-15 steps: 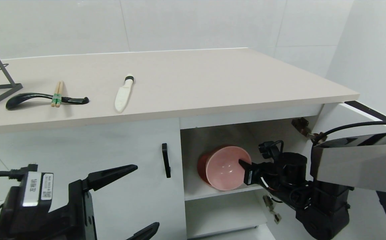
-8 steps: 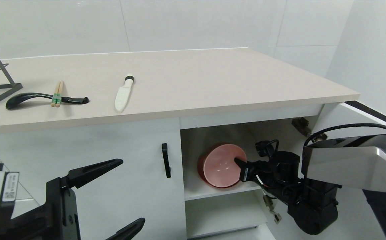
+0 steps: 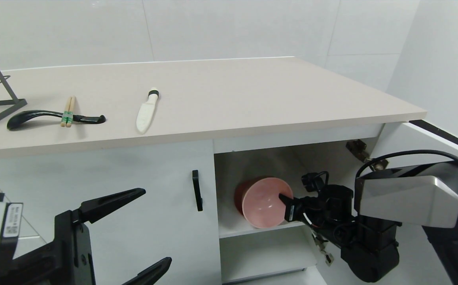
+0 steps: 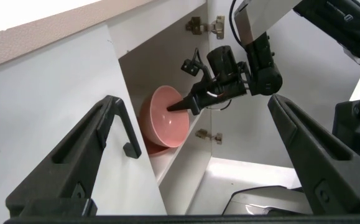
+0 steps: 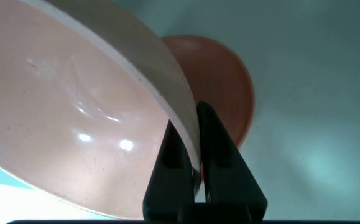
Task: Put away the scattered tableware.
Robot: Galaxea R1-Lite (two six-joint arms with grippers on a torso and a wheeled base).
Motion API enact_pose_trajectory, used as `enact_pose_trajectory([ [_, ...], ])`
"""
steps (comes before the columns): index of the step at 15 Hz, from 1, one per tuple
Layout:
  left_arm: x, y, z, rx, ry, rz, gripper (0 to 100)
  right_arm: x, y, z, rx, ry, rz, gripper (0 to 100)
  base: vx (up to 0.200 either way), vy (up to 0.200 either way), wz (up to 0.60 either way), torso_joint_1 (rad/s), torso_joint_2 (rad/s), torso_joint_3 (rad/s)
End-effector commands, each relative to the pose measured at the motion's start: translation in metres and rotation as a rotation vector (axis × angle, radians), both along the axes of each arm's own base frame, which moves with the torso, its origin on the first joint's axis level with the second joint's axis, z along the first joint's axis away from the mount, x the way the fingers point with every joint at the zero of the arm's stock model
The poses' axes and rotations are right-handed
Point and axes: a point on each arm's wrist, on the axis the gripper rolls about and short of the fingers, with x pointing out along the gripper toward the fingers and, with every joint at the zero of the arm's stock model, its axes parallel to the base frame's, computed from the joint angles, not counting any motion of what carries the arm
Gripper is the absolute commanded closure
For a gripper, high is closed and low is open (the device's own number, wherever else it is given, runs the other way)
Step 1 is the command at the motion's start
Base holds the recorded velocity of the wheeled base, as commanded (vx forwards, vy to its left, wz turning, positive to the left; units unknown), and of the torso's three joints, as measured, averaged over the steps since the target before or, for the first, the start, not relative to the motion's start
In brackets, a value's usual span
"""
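Since my right tool [image 3: 282, 196], pinched shut on the rim of the pink bowl [image 3: 262, 202], has carried it deeper and lower toward the cupboard shelf [image 3: 235, 228] at 5 o'clock, I log: bowl nearly stowed; left tool [image 3: 156, 225] gaping, empty, at 7 o'clock; spoon [image 3: 51, 116], chopsticks [image 3: 68, 111], knife [image 3: 146, 113] pending on desk [image 3: 252, 91] at 10 o'clock.

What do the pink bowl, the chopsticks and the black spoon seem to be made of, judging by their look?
The pink bowl: glazed ceramic or hard plastic, I cannot tell which; glossy, with bright highlights inside.
The chopsticks: probably bamboo or wood; pale tan, matt, with a green band.
The black spoon: perhaps plastic or lacquer; smooth, with a faint sheen.
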Motion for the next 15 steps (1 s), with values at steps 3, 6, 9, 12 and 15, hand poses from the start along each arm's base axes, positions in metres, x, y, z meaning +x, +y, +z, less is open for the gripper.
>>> enact_pose_trajectory([
  [3, 0.0016, -0.0001, -0.0012, 0.004, 0.008, 0.006, 0, 0.0002, -0.0008, -0.0023, -0.002, 0.005, -0.002, 100, 0.0, 0.0, 0.0, 0.0, 0.0, 0.0],
  [6, 0.0016, -0.0001, -0.0012, 0.004, 0.008, 0.006, 0, 0.0018, -0.0025, -0.004, -0.01, 0.003, -0.03, 100, 0.0, 0.0, 0.0, 0.0, 0.0, 0.0],
  [9, 0.0013, -0.0001, -0.001, 0.003, 0.007, 0.004, 0, 0.0016, -0.0021, -0.0046, -0.016, 0.002, -0.03, 0, 0.0, 0.0, 0.0, 0.0, 0.0, 0.0],
  [12, 0.0013, -0.0001, -0.001, 0.003, 0.007, 0.004, 0, 0.002, -0.0018, -0.0053, -0.049, -0.017, -0.014, 0, 0.0, 0.0, 0.0, 0.0, 0.0, 0.0],
  [15, 0.0014, 0.0, -0.001, 0.003, 0.007, 0.006, 0, 0.0021, -0.0006, -0.0035, -0.087, -0.045, 0.005, 0, 0.0, 0.0, 0.0, 0.0, 0.0, 0.0],
])
